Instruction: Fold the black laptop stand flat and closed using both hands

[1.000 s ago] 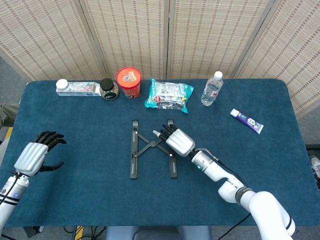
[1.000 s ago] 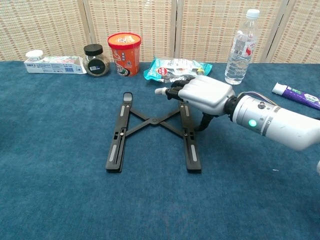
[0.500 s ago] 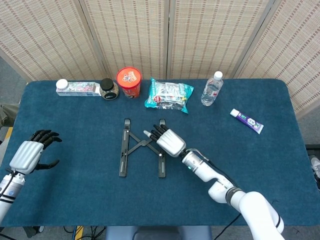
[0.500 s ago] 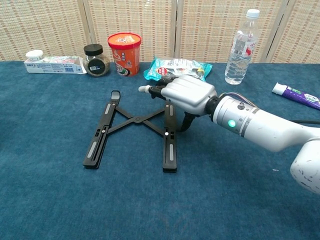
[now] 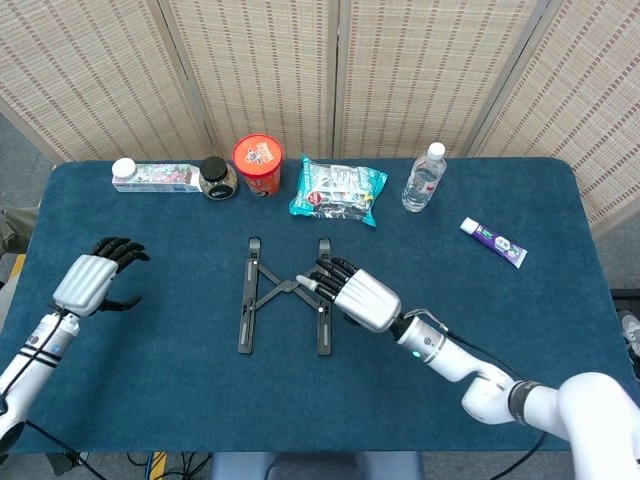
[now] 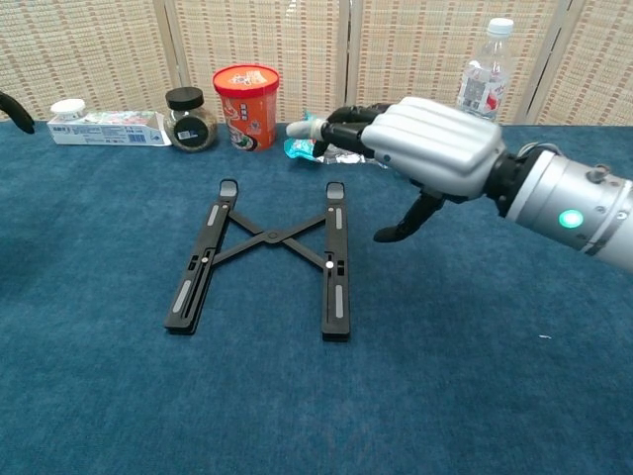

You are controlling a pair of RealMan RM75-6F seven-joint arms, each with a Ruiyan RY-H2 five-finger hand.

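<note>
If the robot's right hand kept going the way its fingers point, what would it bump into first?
Probably the glossy teal snack packet. The right hand is lifted above the black laptop stand, its fingers pointing towards the table's back row, though depth is hard to judge.

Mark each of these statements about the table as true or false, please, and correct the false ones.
1. The laptop stand is folded flat and closed. False: its two rails stand apart, joined by a crossed brace.
2. The right hand holds nothing. True.
3. The left hand grips the stand. False: it is far to the stand's left, touching nothing.
4. The red cup stands beside a dark-lidded jar. True.
5. The water bottle lies on its side. False: it stands upright.
</note>
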